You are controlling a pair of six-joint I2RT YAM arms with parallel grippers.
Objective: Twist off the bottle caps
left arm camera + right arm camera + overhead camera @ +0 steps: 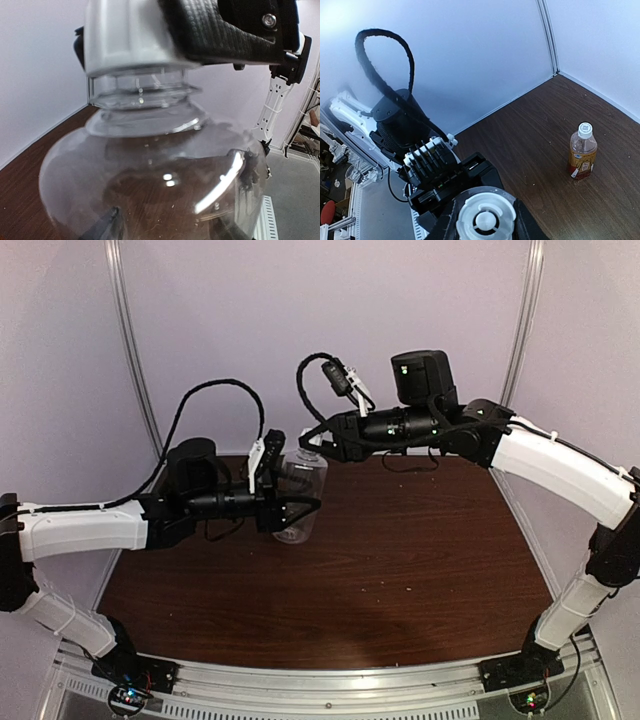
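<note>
Clear, colourless plastic makes up the small round-bodied bottle that the left pincer clamps around the belly, above the middle of the dark wood-grain table. Its small round white plastic screw cap sits on the neck. The right pincer is closed tight on that cap from the side, with one black textured finger pressed against its side. The first unscrewing is therefore set up but, by my reading, not finished, since the cap is seated down over the neck. The second bottle, small, with amber-brown liquid and a red and white label, stands upright on the table well apart from both arms. Its own white cap is on and untouched, so that one is wholly left to do. Whether the gripped cap has turned at all cannot be told, but the clear bottle's base hangs well above the table. In the overhead view the cap shows between the right pincer's fingers, but the amber bottle does not show there. One of the left pincer's fingers shows plainly in front of the clear bottle.
</note>
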